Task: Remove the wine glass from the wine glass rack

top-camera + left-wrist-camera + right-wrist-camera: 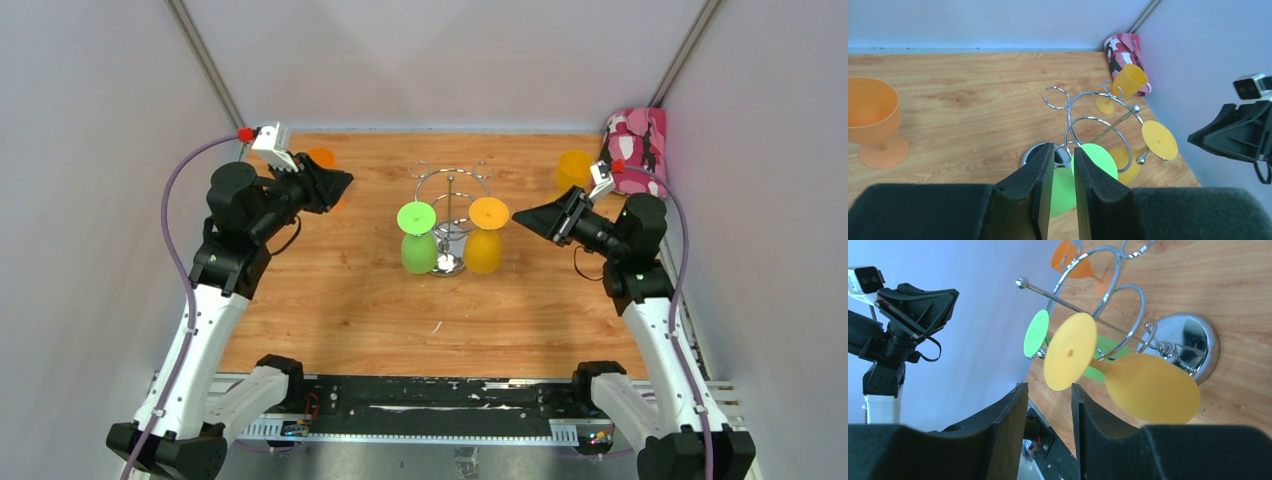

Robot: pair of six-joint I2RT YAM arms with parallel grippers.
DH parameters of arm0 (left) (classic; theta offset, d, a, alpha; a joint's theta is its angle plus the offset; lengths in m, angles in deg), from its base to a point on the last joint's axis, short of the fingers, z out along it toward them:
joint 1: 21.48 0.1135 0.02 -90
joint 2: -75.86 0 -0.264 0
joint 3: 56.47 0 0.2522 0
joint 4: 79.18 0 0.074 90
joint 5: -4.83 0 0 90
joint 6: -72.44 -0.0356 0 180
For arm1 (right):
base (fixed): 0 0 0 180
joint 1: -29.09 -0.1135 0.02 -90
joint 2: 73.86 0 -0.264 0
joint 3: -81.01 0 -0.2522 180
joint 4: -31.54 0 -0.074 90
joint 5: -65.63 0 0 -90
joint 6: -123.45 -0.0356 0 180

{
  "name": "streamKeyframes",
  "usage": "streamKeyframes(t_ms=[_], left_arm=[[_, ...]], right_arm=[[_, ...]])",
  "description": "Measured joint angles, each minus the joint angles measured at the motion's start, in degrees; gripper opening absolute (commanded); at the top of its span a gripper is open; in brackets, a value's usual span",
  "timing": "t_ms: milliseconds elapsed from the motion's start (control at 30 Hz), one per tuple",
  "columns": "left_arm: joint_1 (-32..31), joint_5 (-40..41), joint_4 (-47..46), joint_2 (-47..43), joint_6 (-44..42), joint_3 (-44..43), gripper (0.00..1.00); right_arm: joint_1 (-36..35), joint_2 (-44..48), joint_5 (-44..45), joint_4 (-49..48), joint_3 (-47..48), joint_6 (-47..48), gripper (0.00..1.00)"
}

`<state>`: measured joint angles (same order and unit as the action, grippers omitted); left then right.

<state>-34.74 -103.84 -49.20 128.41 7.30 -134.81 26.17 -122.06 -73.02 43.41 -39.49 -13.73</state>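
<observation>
The left fingers (1035,186) stand a little apart and hold nothing; between them, further ahead, the green wine glass (1095,159) is seen, so they are aimed at it but not yet near. The right fingers (1007,426) are also released, with an empty gap, and they point to the yellow-orange wine glass (1148,390), which is near but not touched. Both glasses hang upside down, side by side, their round feet caught in the curled wire arms of the wine glass rack (452,186), and the rack stands in the middle of the counter (340,310), between the two arms. I judge that the step in hand is the approach, and no glass is taken off yet; which of the two glasses is meant I cannot tell. The next move asks one pair of fingers to come to a stem or a bowl, close on it softly, and then draw the foot outward along its wire arm, not straight up, so that the light rack does not tip.
</observation>
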Motion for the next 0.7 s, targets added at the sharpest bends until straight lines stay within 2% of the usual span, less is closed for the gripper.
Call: streamKeyframes(t_ms=[267,700], left_arm=[[0.0,-0.1,-0.3,0.4,0.5,0.7,0.26],[0.0,0.5,-0.3,0.2,0.4,0.9,0.26]], right_arm=[[0.0,-3.1,0.4,-3.3,-2.9,-3.2,0.35],[0.0,-9.3,0.9,-6.5,-2.9,-4.3,0.35]])
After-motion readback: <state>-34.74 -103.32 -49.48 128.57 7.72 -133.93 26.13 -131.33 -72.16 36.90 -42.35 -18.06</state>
